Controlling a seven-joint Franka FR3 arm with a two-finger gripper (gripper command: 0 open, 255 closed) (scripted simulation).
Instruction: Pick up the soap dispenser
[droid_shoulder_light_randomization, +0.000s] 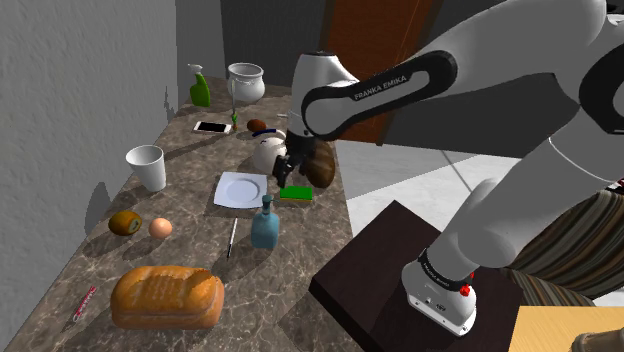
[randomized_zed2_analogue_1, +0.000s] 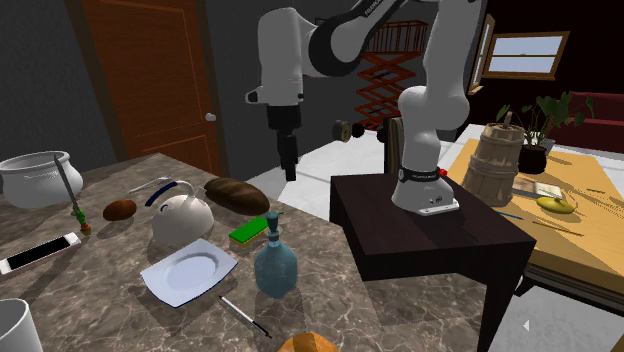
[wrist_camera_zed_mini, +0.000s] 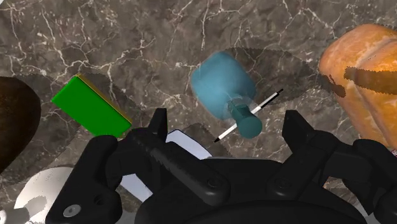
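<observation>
Now: gripper (droid_shoulder_light_randomization: 290, 170) hangs above the desk (droid_shoulder_light_randomization: 190, 240), fingers spread wide, nothing between them.

Soap dispenser (droid_shoulder_light_randomization: 265, 224): teal, squat rounded body, narrow neck, pump head on top. It stands upright near the desk's long edge on the stand's side, just beside a white plate (droid_shoulder_light_randomization: 242, 189) and a pen (droid_shoulder_light_randomization: 232, 238). A green block (droid_shoulder_light_randomization: 295, 192) lies near. In the wrist view the dispenser sits below the open fingers, untouched.

Judgement:
- Rigid shell, probably light to middling in weight.
- Smooth and curved, so likely slippery at the belly.
- Tall pump, so it may tip if nudged.
- Best hold looks to be square across the neck or upper body, under the pump, clear of the pen.
</observation>
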